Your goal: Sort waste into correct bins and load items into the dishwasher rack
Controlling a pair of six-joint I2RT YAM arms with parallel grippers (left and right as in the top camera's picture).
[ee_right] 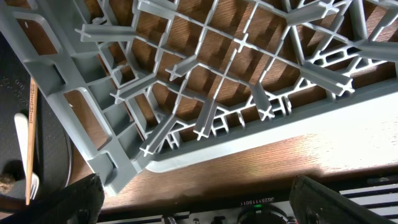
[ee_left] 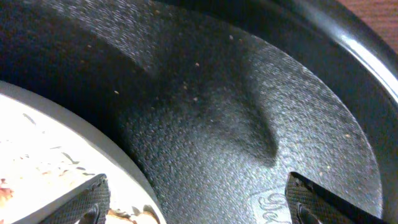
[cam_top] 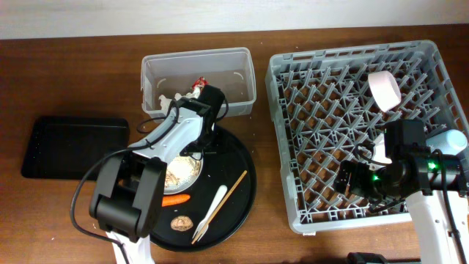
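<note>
Nearest, on the pebbled round black tray (cam_top: 245, 172): white fork (cam_top: 209, 213), wooden chopstick (cam_top: 229, 194), brown lump (cam_top: 181, 221), orange carrot (cam_top: 176, 199), crumb-strewn white plate (ee_left: 37, 155). Left gripper (ee_left: 199, 199) angled down, fingers wide apart, straddling the plate rim. Right gripper (ee_right: 199, 202), likewise spread, hovers over the near corner of the grey pegged rack (ee_right: 205, 81). Beyond, clear tub (cam_top: 242, 81) holds napkins (cam_top: 164, 100) and wrapper (cam_top: 198, 83).

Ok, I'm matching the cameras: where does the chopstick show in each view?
Overhead: chopstick on the round black tray, right part, beside the fork.
Left wrist: not in view.
Right wrist: far left edge.
Shared landmark: the tray, in all three.
</note>
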